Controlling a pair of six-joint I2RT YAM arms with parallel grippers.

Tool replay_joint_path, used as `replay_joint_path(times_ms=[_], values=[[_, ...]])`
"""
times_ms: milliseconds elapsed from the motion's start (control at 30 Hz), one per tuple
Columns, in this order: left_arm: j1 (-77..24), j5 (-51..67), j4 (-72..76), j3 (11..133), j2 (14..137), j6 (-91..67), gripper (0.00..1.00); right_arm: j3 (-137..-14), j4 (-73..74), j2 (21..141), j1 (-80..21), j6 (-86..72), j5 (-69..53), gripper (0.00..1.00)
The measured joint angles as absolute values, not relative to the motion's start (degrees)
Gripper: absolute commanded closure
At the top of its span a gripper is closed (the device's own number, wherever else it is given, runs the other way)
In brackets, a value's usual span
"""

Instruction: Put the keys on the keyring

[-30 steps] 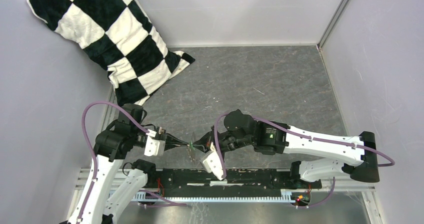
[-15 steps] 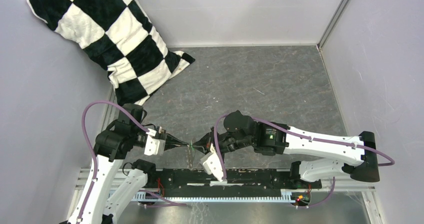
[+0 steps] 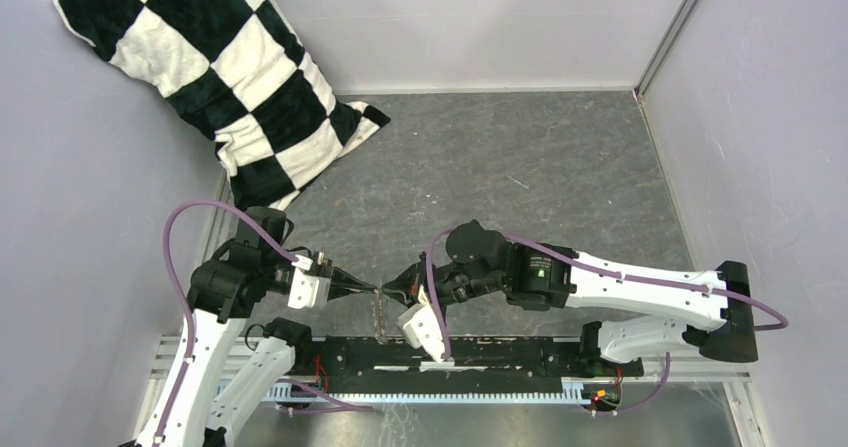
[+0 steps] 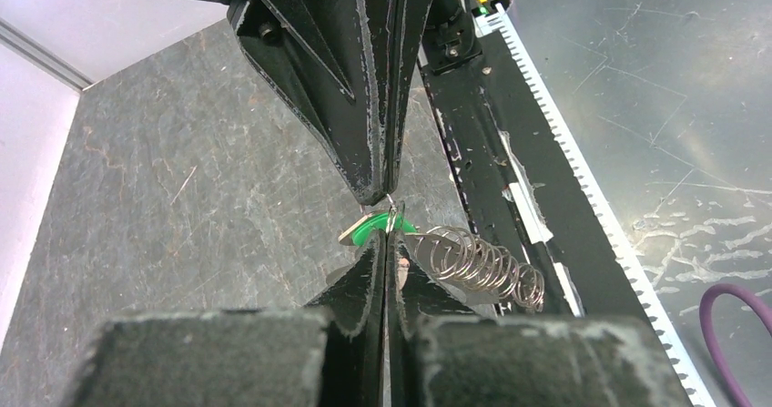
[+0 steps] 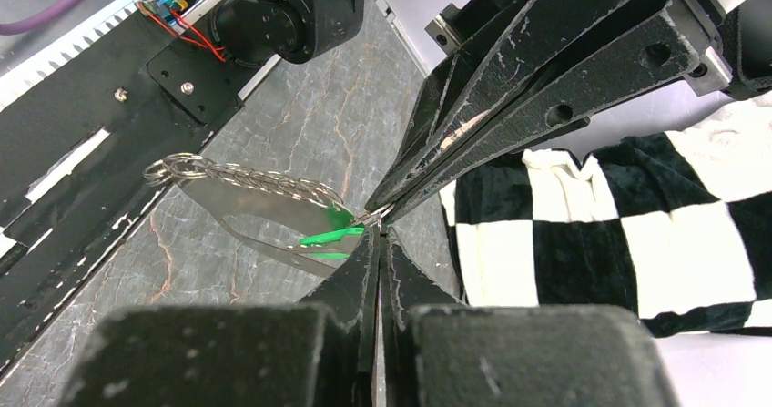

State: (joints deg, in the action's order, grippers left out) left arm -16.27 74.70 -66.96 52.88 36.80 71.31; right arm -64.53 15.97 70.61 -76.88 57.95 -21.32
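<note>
Grey stone-patterned counter (image 3: 560, 167) enclosed by pale walls (image 3: 480, 27), seen from above and from both wrists. The keys (image 4: 371, 231), a small piece with a bright green head, are held in the air above the near part of the counter, exactly where the tips of the two hands meet. The keyring (image 5: 246, 205), a thin silvery loop, hangs from the same spot and is seen nearly edge-on. A row of small metal rings (image 4: 478, 263) is strung along its rim and trails away from the green head toward the black rail (image 3: 520, 352) at the counter's near edge.

The left hand (image 3: 372, 288) reaches in from the left and the right hand (image 3: 392, 287) from the right, tip to tip. Each has its fingers pressed together with no visible gap. A fine bright wire shows at the junction, just beside the green head. Which hand pinches the key and which pinches the loop cannot be told, as the contact points are crowded together.

A black-and-white checkered pillow (image 3: 220, 77) leans in the far left corner, well apart from the hands.
</note>
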Motion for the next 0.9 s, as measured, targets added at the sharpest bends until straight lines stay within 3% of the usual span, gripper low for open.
replay_joint_path(times_ms=[900], values=[[-16.3,73.8,-67.2,52.9,36.7,71.0,0.98,-68.2,16.9,73.9,-77.1,57.3,-19.1,0.99]])
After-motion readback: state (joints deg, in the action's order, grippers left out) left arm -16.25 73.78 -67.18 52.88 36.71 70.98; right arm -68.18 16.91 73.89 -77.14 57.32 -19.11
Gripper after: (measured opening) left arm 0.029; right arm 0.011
